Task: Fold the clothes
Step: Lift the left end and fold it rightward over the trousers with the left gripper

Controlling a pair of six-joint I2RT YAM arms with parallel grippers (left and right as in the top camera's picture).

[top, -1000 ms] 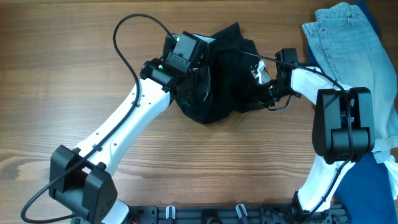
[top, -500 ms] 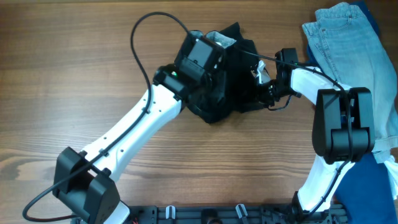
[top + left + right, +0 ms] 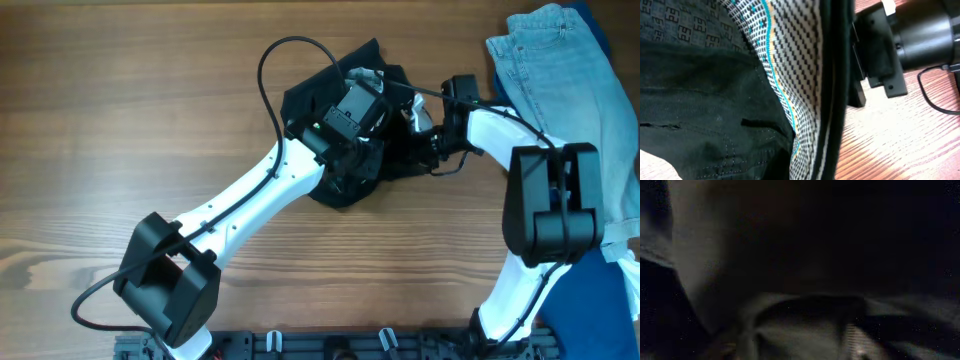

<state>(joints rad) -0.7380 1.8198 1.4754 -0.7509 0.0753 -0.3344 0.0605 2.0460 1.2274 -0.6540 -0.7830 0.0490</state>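
Note:
The clothes (image 3: 345, 188) are a black garment bunched at the table's far centre. My left gripper (image 3: 378, 92) reaches over it from the left, its fingertips buried in fabric, and holds a lifted fold. In the left wrist view black cloth (image 3: 700, 100) and its checked lining (image 3: 795, 65) fill the frame, with the right arm's black body (image 3: 920, 35) just beyond. My right gripper (image 3: 413, 116) sits at the garment's right edge, close to the left one. Its own view shows only dark cloth (image 3: 805, 240), and its jaws do not show.
Light blue jeans (image 3: 555, 70) lie at the far right, with dark blue fabric (image 3: 620, 270) at the right edge beside the right arm's base. The left arm's black cable (image 3: 272, 60) loops above the table. A black rail (image 3: 350, 345) runs along the front edge.
My left arm has swung to the right, carrying the garment's left part over the pile toward the right gripper. The right arm has stayed in place.

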